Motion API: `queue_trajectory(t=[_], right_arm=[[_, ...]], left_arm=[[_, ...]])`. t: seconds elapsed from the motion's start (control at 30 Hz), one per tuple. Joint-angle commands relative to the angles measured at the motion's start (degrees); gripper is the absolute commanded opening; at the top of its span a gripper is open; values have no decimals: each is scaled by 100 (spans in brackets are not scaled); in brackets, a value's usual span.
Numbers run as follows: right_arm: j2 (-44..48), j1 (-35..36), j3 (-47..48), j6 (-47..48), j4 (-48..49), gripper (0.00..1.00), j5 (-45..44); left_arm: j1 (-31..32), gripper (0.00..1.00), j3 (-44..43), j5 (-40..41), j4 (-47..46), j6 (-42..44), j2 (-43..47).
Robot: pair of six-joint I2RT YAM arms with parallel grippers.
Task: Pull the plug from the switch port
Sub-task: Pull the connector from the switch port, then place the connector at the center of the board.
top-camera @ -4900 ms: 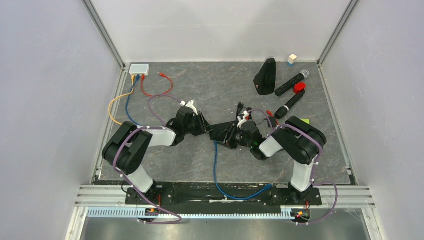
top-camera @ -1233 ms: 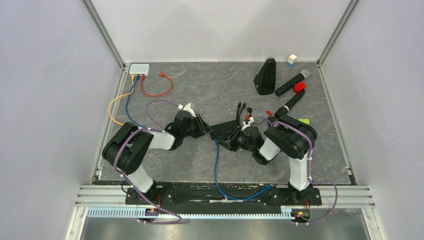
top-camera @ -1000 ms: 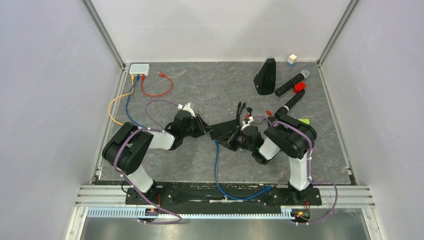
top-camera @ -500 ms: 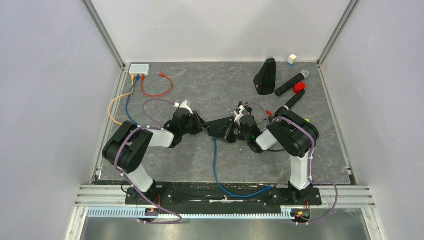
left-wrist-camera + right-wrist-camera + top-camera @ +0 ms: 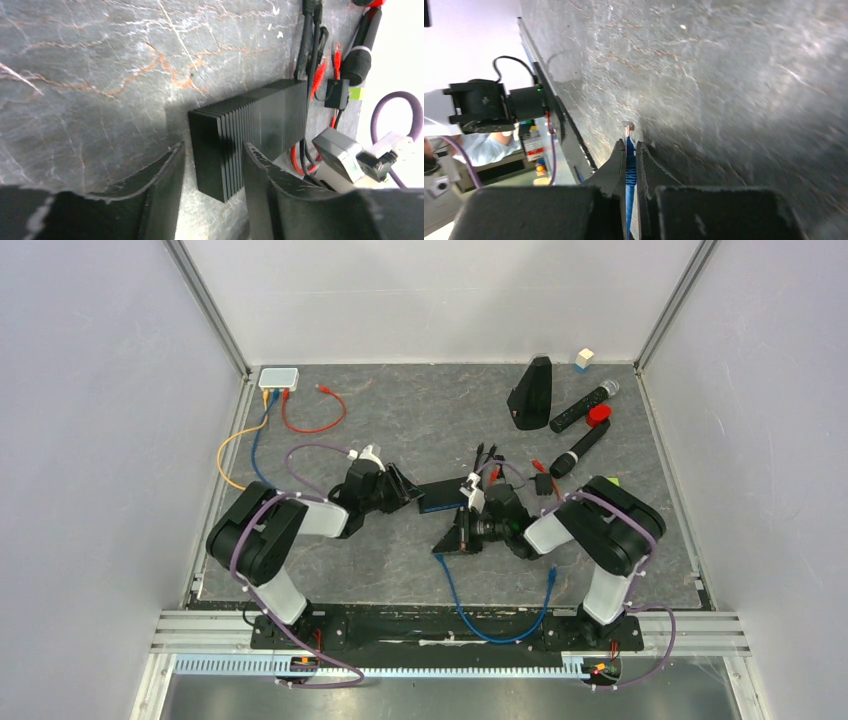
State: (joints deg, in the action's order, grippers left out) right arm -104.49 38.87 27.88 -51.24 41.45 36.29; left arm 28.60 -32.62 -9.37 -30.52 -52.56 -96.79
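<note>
Only the right wrist view shows the right gripper (image 5: 628, 146) clenched on the blue plug (image 5: 627, 129), whose clear tip pokes past the fingertips. The plug is out of the black switch (image 5: 446, 494), just on its near side. In the left wrist view, the left gripper (image 5: 214, 148) is parted, loosely straddling the switch's end.

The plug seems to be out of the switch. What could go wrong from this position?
The right pincer holds the blue cable just behind the plug; so thin a grip could slip.
The cable loops over the base plate, where it might snag when pulled.
The left pincer straddles the switch with a gap on one side, so the switch may slide.
</note>
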Motion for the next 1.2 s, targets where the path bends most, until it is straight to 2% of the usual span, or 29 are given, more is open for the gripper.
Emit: queue_trajectory(t=[0.0,0.1,0.13,0.17,0.4,0.7,1.03,1.17], right_arm=[[714,-68,-40,739,-1273,0,-693],[1309,-90,208,901,-1713,0,-1092],[1481,-97,263,945,-1851,0,-1209],[1722,-107,287,952,-1915,0,-1348],[2933,-169,479,1019,-2321,0,-1869],[4509,-212,1281,1774,-3448,0,-3452],[4801,-326,2896,2563,-5416,0,-5382],[4811,-380,3355,2919,-5791,0,-5596]], left_arm=[[49,59,349,230,1135,576,284],[50,68,276,353,1517,921,748],[49,76,243,400,1610,1017,914],[49,79,206,465,1753,1084,1054],[50,82,121,916,2312,1305,1925],[52,83,401,1574,2496,1265,2525],[49,85,350,1603,2582,1256,2484],[49,85,302,1541,2586,1234,2346]])
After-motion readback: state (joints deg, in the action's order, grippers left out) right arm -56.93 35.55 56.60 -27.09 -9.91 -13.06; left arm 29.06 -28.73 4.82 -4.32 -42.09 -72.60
